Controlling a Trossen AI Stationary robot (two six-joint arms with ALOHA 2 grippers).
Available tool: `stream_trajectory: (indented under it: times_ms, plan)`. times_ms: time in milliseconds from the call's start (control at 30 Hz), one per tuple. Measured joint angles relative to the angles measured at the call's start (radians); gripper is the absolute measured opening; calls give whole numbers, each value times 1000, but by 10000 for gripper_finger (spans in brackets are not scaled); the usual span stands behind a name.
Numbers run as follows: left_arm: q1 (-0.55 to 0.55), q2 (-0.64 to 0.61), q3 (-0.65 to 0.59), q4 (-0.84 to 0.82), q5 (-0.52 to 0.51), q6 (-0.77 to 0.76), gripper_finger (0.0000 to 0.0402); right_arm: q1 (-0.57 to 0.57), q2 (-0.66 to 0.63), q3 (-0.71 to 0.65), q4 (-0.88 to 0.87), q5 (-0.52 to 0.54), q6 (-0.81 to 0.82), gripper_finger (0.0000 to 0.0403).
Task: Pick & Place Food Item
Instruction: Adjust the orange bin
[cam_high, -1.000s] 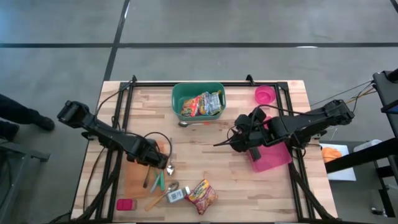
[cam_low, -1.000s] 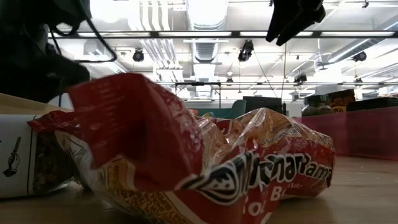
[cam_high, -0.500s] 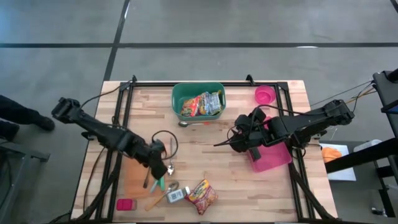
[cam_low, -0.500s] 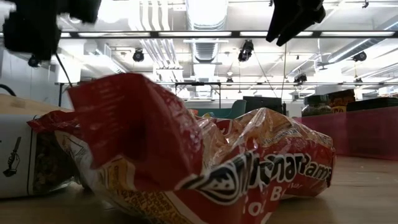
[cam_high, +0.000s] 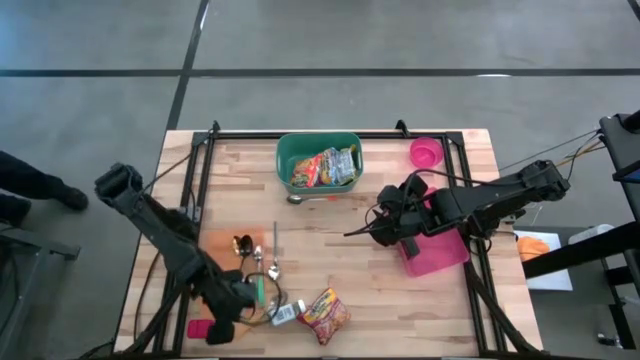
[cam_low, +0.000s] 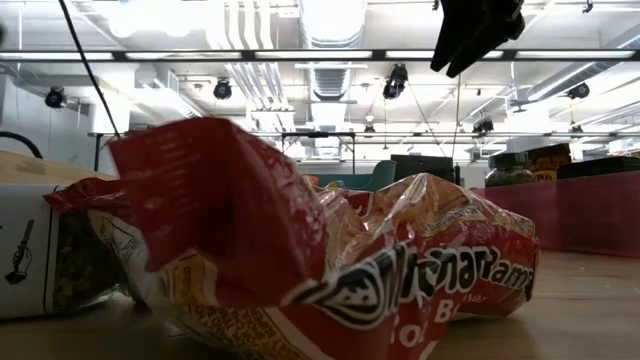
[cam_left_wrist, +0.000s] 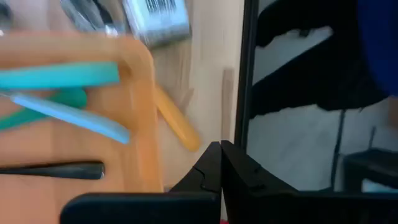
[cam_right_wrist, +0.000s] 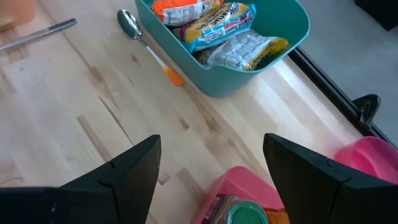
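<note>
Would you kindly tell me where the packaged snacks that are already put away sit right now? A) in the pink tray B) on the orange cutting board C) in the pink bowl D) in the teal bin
D: the high view shows the snack packets lying inside the teal bin at the table's far edge, which the right wrist view confirms.

The wooden table (cam_high: 330, 235) carries a teal bin (cam_high: 319, 163) of snack packets, a pink bowl (cam_high: 425, 153), a pink tray (cam_high: 437, 251), an orange cutting board (cam_high: 218, 280), scattered cutlery (cam_high: 262, 262) and a red noodle packet (cam_high: 325, 314).

My table (cam_high: 330, 265) is pale wood. The snack bag (cam_low: 330, 260) is shiny, crinkly plastic. The spoon (cam_right_wrist: 132, 26) is shiny metal.
</note>
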Motion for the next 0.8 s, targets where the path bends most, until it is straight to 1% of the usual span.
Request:
stream_trajectory:
  times_ms: [233,400,467,567,800]
  plan:
    - [-27,93,0,60,15,-5,1,0,0,-10,-1,-1,0,281]
    - [-26,156,-3,27,48,-37,0,0,0,-10,0,-26,0,281]
    - [-24,178,-4,0,68,-77,0,0,0,-10,0,-30,-1,281]
    - [-20,192,-12,-24,71,-149,0,0,0,-10,1,-30,-7,281]
    - [-14,188,-40,-14,56,-221,0,0,0,-10,16,-30,-42,281]
